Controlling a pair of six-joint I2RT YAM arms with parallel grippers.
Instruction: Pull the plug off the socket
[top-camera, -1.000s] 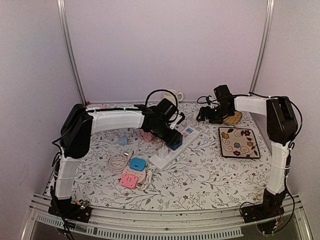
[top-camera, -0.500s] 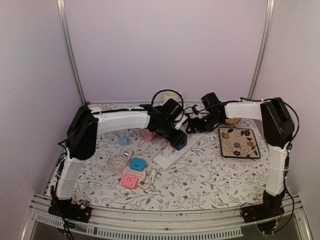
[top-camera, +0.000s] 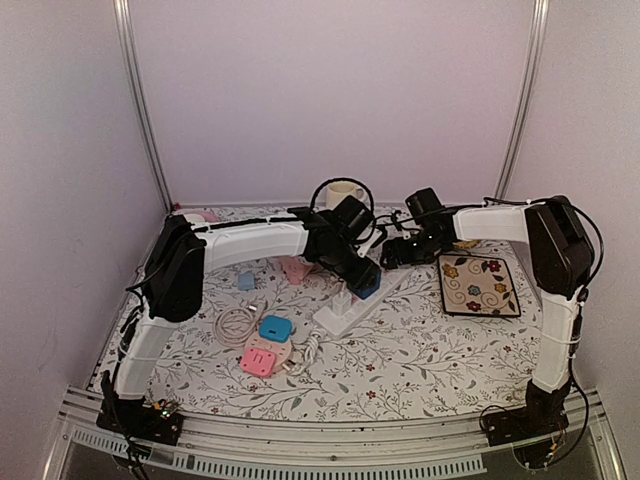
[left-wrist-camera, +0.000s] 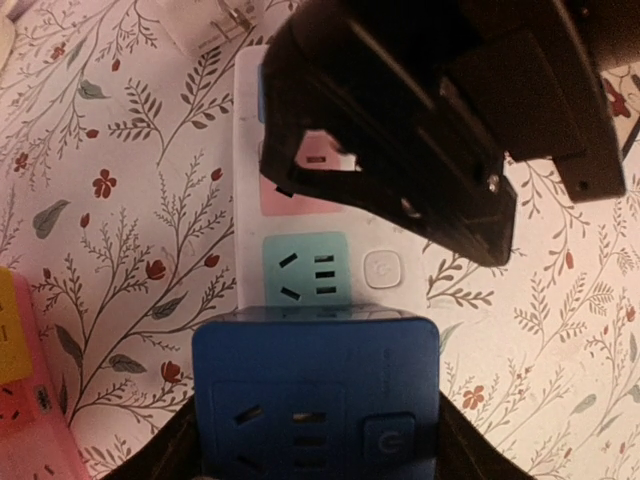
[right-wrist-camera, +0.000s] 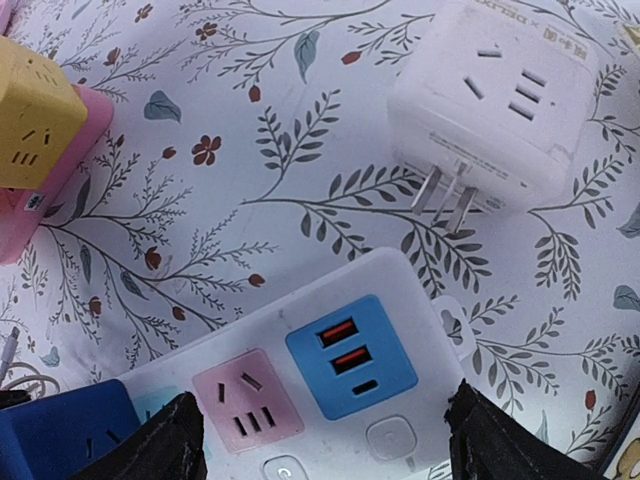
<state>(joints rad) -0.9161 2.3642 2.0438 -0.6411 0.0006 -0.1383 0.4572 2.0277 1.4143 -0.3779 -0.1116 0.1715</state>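
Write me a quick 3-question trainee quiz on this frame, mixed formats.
1. True or false: the left end effector has its fingers on either side of the blue plug.
2. The loose white adapter by the power strip has its prongs: A) in a socket; B) bare, plugged into nothing; C) in an end effector's grip.
3. Short answer: which end effector hangs over the strip's pink socket?

Key: 1 true; 2 B; 3 the right end effector.
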